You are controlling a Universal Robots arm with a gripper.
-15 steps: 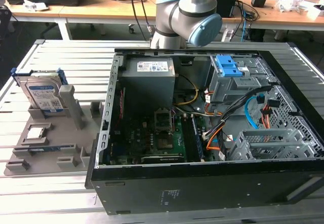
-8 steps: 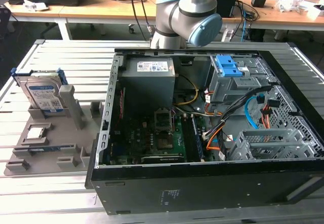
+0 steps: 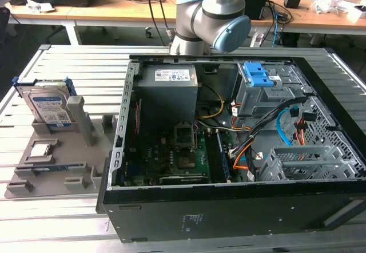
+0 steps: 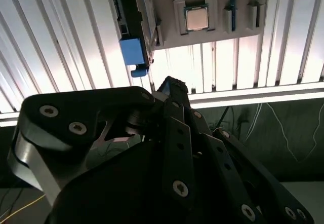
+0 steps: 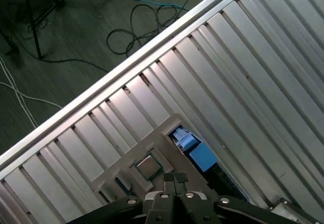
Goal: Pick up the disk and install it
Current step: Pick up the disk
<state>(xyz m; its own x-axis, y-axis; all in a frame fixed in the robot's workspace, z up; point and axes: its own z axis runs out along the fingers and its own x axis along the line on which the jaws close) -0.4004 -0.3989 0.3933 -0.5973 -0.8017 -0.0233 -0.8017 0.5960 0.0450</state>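
The disk [image 3: 48, 107] stands on edge in a grey holder [image 3: 63, 150] on the slatted worktop [image 3: 68, 64], just beside the open computer case [image 3: 229, 150], on the exterior view's left. The pincer [image 5: 174, 179] hangs above that holder, apart from the disk, and looks clenched on nothing.

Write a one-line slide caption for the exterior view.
Disk stands in a grey holder beside the open computer case.

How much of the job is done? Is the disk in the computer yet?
Nothing looks done yet. The disk stands in its grey holder, outside the computer case. The gripper holds nothing and is apart from it. Picking up and installing are both left.
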